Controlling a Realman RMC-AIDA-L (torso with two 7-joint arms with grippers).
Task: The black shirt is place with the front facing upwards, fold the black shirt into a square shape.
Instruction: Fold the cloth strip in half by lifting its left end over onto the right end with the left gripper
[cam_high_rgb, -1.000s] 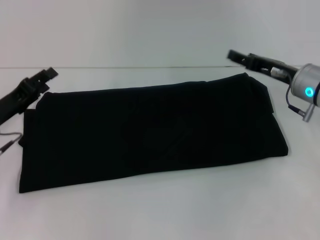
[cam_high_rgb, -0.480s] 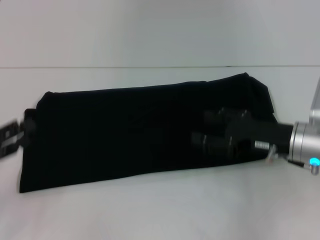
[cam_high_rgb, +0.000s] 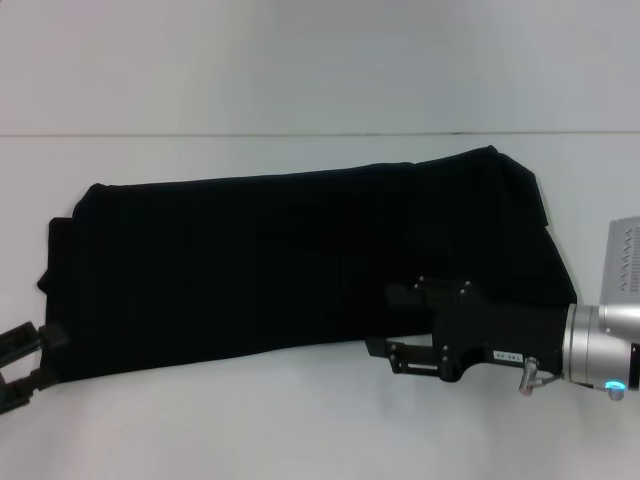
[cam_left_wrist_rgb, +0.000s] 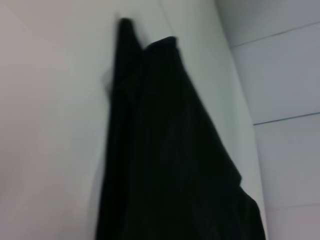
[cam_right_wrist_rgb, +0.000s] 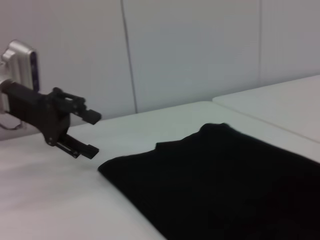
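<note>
The black shirt (cam_high_rgb: 290, 260) lies folded into a long strip across the table (cam_high_rgb: 300, 420). My left gripper (cam_high_rgb: 18, 365) and right gripper (cam_high_rgb: 385, 345), both open and empty, flank its near edge, likely for the next fold.

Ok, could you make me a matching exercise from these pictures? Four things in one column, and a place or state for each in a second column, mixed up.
Things:
1. black shirt
2. left end effector
3. right end effector
4. table

Places or states:
A. at the shirt's near edge, toward the robot's right
B. white surface under the cloth
C. lying flat as a long band
D. open, beside the shirt's near left corner

Pairs: 1-C, 2-D, 3-A, 4-B
</note>
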